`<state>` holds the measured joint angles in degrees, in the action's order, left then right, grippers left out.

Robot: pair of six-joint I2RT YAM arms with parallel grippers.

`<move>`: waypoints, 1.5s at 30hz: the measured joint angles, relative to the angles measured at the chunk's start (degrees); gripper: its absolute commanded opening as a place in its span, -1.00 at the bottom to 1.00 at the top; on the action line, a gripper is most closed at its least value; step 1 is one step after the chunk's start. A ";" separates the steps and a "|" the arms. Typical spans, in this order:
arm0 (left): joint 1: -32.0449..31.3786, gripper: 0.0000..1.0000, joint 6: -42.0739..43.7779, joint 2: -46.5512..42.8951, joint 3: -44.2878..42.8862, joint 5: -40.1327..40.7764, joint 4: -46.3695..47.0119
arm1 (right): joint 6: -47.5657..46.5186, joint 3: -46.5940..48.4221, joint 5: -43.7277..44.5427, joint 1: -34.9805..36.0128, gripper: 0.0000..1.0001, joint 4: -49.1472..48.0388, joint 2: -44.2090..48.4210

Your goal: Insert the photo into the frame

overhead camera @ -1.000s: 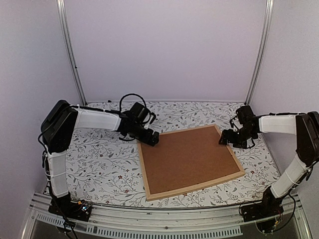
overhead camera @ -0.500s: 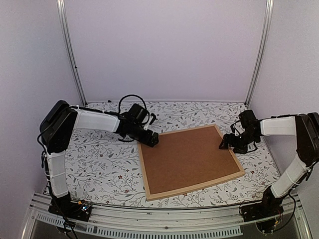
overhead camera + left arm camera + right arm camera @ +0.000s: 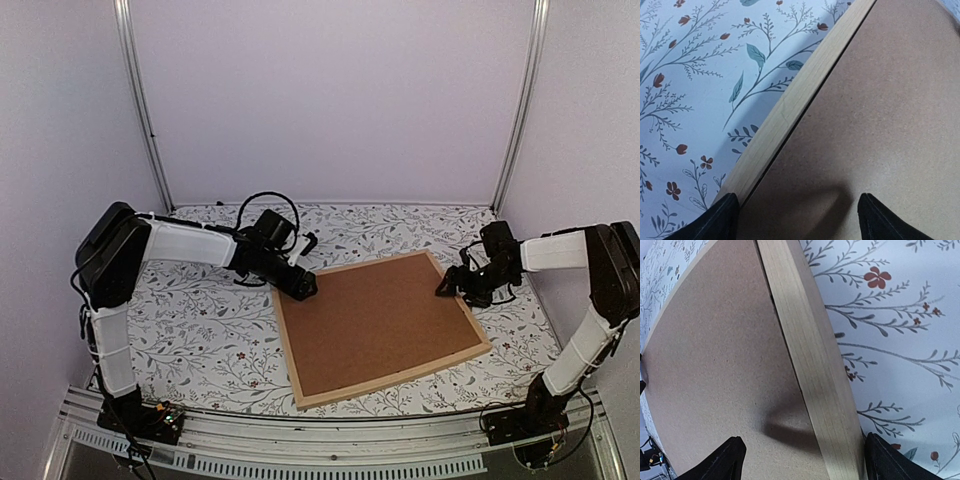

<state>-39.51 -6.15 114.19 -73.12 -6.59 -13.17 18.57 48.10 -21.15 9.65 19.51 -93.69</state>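
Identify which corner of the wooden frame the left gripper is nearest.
The far left corner of the frame, where the left gripper sits open. The right gripper is about midway along the right side; both near corners are unattended.

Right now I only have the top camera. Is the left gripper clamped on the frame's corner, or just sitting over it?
Observer: Not clamped. Its wrist camera shows the left gripper open, with the wooden edge of the frame running down to its left finger.
Reviewer: And the right one?
Observer: The right gripper is open too: one finger over the brown board, the other outside the frame, over the tablecloth.
Reviewer: Does the board sit tight?
Observer: The left wrist camera shows a thin dark gap between board and frame.
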 measured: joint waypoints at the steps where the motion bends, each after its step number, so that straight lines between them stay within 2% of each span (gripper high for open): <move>1: -0.02 0.64 0.61 -0.09 0.00 -0.44 -0.31 | 0.00 0.42 -0.55 0.00 0.70 -0.28 -0.57; 12: -0.20 0.60 5.09 -0.24 -1.09 -2.14 -4.46 | 0.04 5.18 -4.96 -0.35 0.69 -3.39 -6.23; 35: -2.64 0.60 10.91 -0.04 -2.86 -4.09 -8.98 | -0.09 9.38 -4.42 0.17 0.69 -4.70 -10.01; 40: -2.82 0.72 9.66 -0.07 -2.80 -3.91 -8.00 | -0.44 9.73 -3.10 0.72 0.70 -3.89 -10.01; 45: -3.39 0.99 5.77 -2.71 -0.24 -1.97 -3.65 | -0.90 9.92 -2.89 1.75 0.70 -3.10 -9.99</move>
<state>-42.89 -0.38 111.48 -73.36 -8.56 -16.82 17.67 58.02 -24.03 11.40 16.40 -103.68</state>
